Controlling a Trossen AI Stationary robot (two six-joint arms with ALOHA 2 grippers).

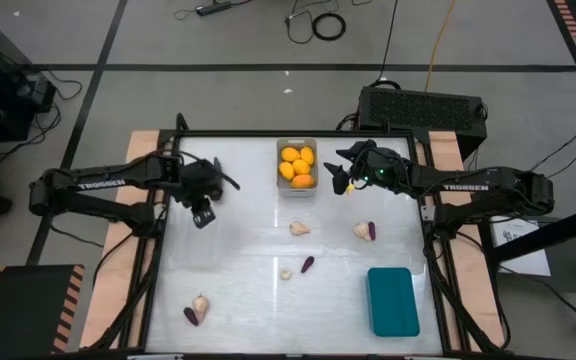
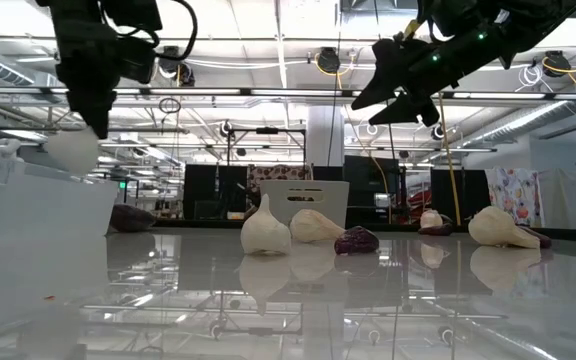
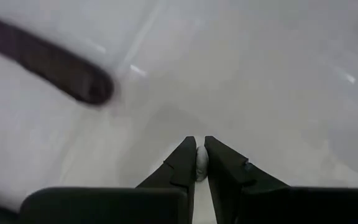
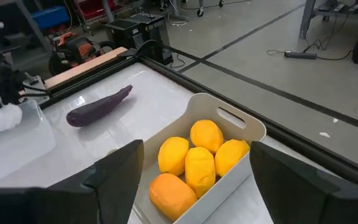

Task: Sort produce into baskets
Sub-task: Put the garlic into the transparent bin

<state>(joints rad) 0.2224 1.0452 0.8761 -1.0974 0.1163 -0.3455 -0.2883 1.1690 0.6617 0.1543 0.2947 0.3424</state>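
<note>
Garlic bulb (image 3: 201,163), apparently, is clamped in left pincer (image 3: 197,158); release should wait until centred over clear bin (image 4: 17,134). Right pincer (image 4: 191,180) gapes, empty.

Glossy white table (image 1: 248,260), smooth matt grey plastic bin (image 4: 241,124), clear plastic bin (image 4: 17,134), wooden side rails (image 1: 143,145).

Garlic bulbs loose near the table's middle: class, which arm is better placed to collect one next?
Probably the right: its end effector is open and empty, while the left end effector is shut on a garlic bulb.
</note>
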